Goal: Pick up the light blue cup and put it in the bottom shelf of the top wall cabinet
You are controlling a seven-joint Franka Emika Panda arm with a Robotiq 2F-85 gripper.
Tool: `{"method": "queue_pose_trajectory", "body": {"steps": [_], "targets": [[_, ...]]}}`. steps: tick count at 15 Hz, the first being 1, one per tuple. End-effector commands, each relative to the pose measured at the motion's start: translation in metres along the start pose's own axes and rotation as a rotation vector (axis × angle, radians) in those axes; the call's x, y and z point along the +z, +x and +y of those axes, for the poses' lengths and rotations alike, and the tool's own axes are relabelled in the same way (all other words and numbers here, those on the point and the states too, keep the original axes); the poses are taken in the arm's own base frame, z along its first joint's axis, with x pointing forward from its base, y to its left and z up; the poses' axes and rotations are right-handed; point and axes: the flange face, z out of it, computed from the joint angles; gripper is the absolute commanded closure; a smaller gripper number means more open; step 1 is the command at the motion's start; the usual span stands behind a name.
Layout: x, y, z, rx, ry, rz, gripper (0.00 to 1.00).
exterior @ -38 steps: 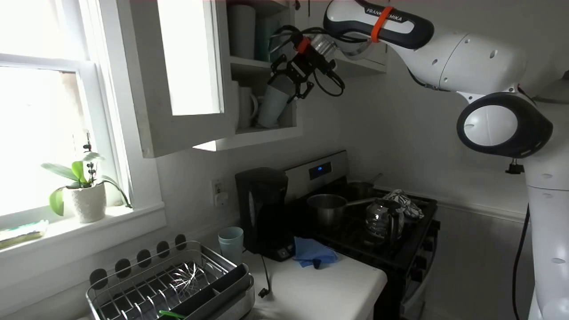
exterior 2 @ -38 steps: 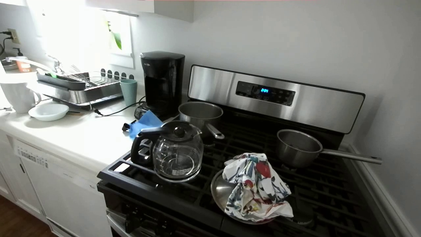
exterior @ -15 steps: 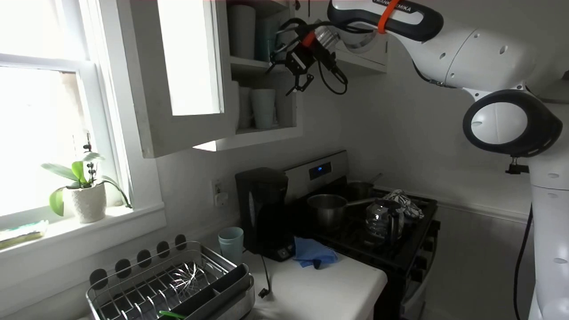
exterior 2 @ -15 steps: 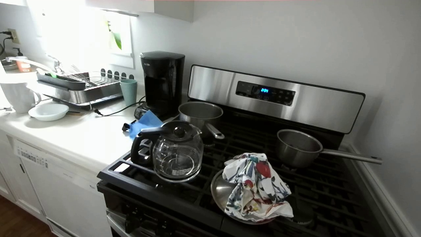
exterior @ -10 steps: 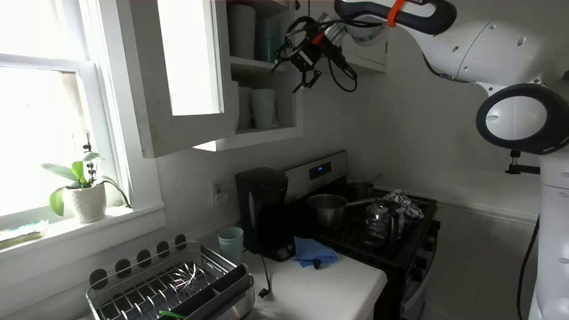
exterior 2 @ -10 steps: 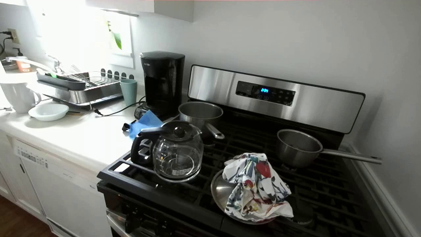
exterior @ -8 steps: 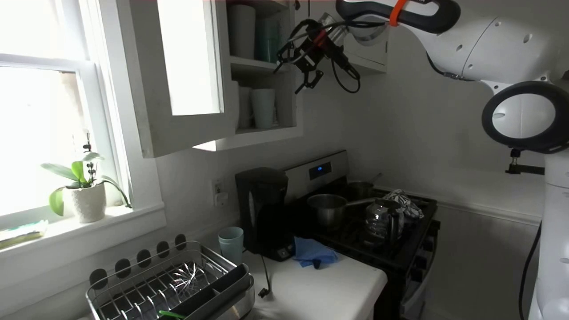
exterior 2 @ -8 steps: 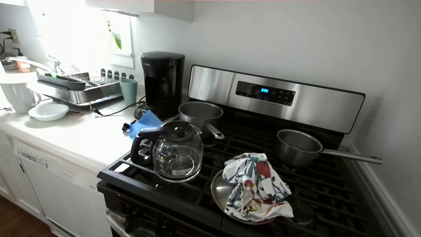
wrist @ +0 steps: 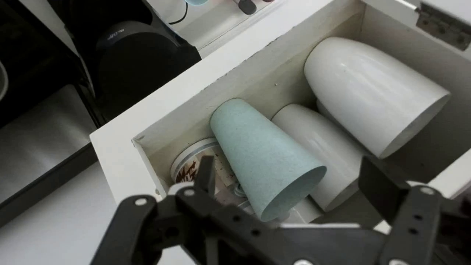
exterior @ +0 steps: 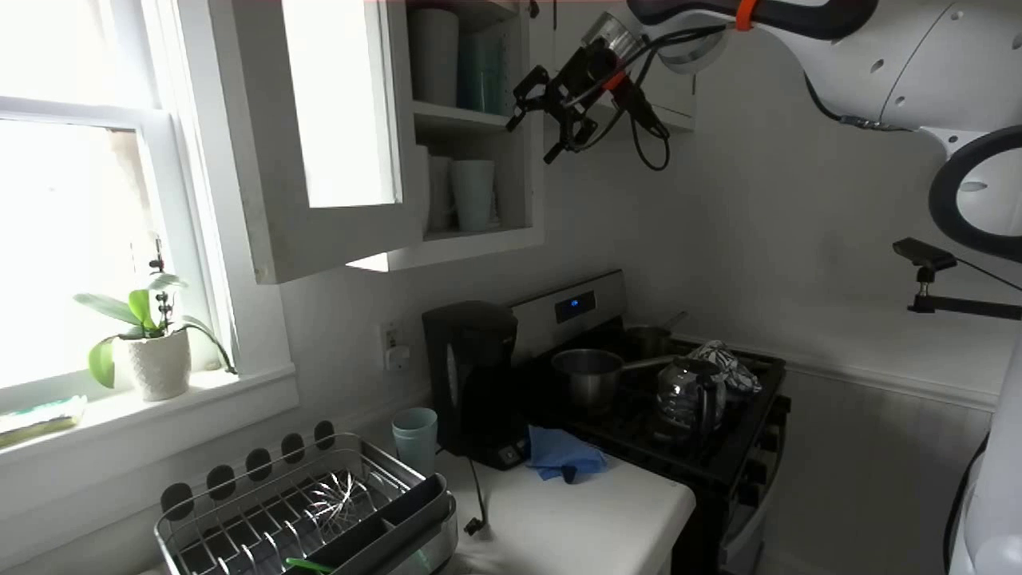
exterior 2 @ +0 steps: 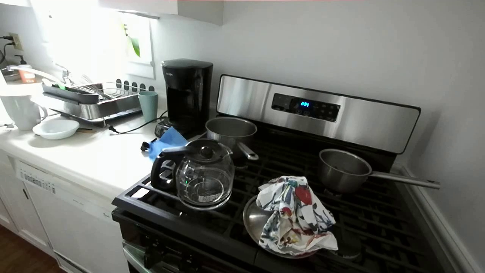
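The light blue cup (wrist: 263, 154) stands upright, rim up, on the bottom shelf (wrist: 266, 82) of the top wall cabinet (exterior: 536, 200). In an exterior view the cup (exterior: 473, 196) is beside a white mug, near the cabinet's right side wall. My gripper (exterior: 530, 141) is outside the cabinet opening, above and to the right of the cup, apart from it. In the wrist view my gripper (wrist: 288, 175) has its fingers wide apart with nothing held. The cup shows beyond and between them without contact. The view towards the stove shows neither gripper nor this cup.
The cabinet door (exterior: 343, 228) stands open to the left. White mugs (wrist: 371, 92) and a round patterned container (wrist: 187, 167) flank the cup. Bluish cups (exterior: 479, 72) are on the upper shelf. Below are a coffee maker (exterior: 471, 383), another light blue cup (exterior: 414, 439) and a dish rack (exterior: 359, 439).
The gripper was open by the tilted cup at the shelf 2.5 s ago. The cup now stands upright. The gripper and arm have since drawn back to the right.
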Motion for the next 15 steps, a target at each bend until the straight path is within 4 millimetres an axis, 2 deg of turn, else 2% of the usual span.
{"method": "queue_pose_trajectory", "body": {"steps": [1, 5, 9, 12, 13, 14, 15], "targets": [[-0.023, -0.02, 0.014, -0.132, -0.032, 0.021, 0.0], [-0.043, -0.033, 0.028, -0.266, -0.069, 0.026, 0.0], [-0.049, -0.047, 0.043, -0.384, -0.133, 0.029, 0.0], [-0.05, -0.054, 0.051, -0.385, -0.135, 0.048, 0.0], [-0.05, -0.056, 0.052, -0.366, -0.116, 0.066, 0.0], [-0.046, -0.043, 0.043, -0.367, -0.121, 0.035, 0.0], [-0.046, -0.045, 0.044, -0.366, -0.121, 0.037, 0.0]]}}
